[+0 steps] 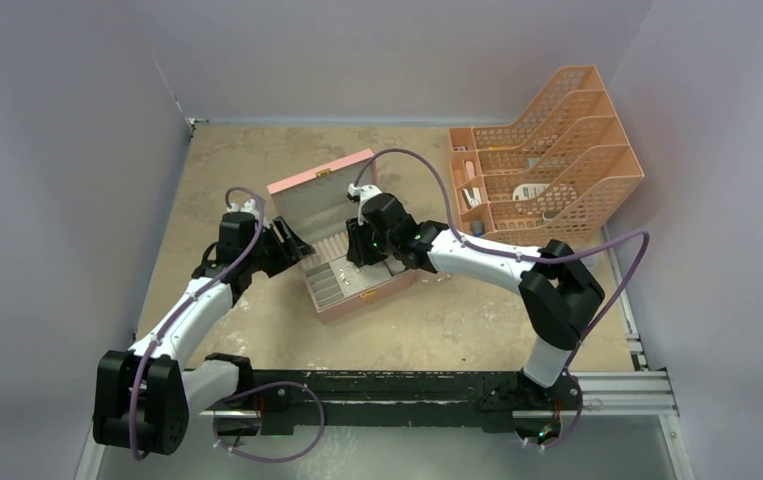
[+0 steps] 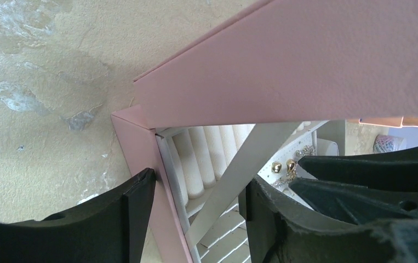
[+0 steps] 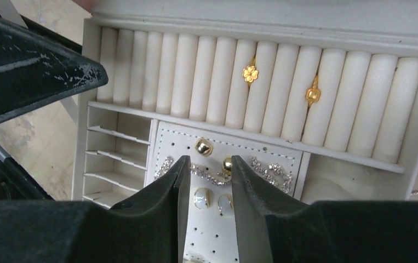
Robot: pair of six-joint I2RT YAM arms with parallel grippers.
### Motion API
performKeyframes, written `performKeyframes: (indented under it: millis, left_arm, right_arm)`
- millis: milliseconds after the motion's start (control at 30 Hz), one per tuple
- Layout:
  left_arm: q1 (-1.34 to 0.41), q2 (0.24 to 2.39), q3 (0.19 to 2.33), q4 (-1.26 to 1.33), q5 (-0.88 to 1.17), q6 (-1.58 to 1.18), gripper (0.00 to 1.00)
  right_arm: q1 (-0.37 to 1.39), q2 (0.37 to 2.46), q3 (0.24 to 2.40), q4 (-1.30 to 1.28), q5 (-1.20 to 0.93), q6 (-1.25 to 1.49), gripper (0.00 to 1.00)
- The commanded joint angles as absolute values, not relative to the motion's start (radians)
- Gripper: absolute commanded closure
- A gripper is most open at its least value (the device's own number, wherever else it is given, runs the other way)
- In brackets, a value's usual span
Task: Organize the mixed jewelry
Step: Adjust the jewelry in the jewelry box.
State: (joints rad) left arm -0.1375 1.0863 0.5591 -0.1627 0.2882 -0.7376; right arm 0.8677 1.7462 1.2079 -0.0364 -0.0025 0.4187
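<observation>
Right gripper (image 3: 210,161): jaws apart with a narrow gap, nothing clamped, over the perforated earring pad (image 3: 212,241) at lower centre of frame.
In the gap: gold ball stud (image 3: 227,164) just beside the right-hand finger; two white oval earrings (image 3: 201,197) below it.
Flanking: second gold stud (image 3: 203,146); crystal chain pieces (image 3: 273,172).
Above: ring rolls (image 3: 184,76) carrying a gold flower ring (image 3: 250,73) and a second gold ring (image 3: 312,95).
Left gripper (image 2: 198,183): jaws wide apart, straddling the left wall of the pink jewellery box (image 2: 141,142); white lid strap (image 2: 250,159) crosses between them.
Lid (image 1: 319,200): raised.
Orange mesh file rack (image 1: 557,150): upper right, well apart.
</observation>
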Motion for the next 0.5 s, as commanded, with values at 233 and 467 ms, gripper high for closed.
performKeyframes:
  millis: [233,467]
  left_arm:
    - [-0.140,1.089,0.584,-0.113,0.315,-0.723,0.45]
    - [-0.140,1.091,0.586,-0.118,0.307,-0.721,0.45]
  right_arm:
    - [0.874,1.704,1.246,-0.109,0.010,0.408,0.62]
    - [0.874,1.735,1.259,-0.136,-0.056,0.391,0.64]
